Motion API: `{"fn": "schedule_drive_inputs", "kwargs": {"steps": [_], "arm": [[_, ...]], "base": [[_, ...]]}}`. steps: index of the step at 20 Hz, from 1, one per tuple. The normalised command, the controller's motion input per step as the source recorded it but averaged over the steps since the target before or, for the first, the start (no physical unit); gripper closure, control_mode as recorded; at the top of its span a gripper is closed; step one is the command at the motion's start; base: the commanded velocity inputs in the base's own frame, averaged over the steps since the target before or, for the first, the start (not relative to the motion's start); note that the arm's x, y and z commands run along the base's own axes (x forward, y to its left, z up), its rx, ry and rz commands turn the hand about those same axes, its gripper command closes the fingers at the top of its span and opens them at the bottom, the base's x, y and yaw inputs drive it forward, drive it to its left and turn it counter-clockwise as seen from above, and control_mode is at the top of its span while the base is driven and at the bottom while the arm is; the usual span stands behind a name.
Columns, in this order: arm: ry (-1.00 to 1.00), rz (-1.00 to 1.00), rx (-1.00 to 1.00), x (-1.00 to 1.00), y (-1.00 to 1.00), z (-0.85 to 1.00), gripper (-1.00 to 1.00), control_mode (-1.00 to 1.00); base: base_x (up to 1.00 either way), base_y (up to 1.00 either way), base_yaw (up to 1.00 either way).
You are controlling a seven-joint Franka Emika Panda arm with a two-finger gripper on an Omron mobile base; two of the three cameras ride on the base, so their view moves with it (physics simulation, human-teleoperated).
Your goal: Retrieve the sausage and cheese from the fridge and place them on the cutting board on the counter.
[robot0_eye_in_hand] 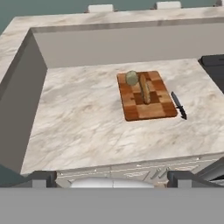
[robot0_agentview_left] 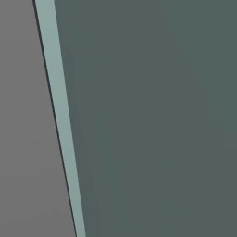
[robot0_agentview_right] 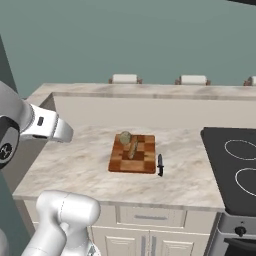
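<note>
On cutting board (robot0_eye_in_hand: 148,105) — sausage (robot0_eye_in_hand: 145,89), perhaps cheese (robot0_eye_in_hand: 131,78).

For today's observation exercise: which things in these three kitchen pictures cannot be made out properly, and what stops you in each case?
- Fridge: left base view is too close; flat grey panels only, so open or shut is unclear.
- Stove: cut by the right edge.
- Knife: too small for detail beside the cutting board.
</note>
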Motion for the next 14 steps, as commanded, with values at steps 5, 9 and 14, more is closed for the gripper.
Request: {"fn": "schedule_drive_inputs", "kwargs": {"steps": [5,9,14], "arm": [[0.00,0.00,0.00,0.00,0.00,0.00,-1.00,1.00],[0.00,0.00,0.00,0.00,0.00,0.00,-1.00,1.00],[0.00,0.00,0.00,0.00,0.00,0.00,-1.00,1.00]], "base": [[-0.30,-0.34,0.00],[-0.75,-0.58,0.00],[-0.34,-0.70,0.00]]}}
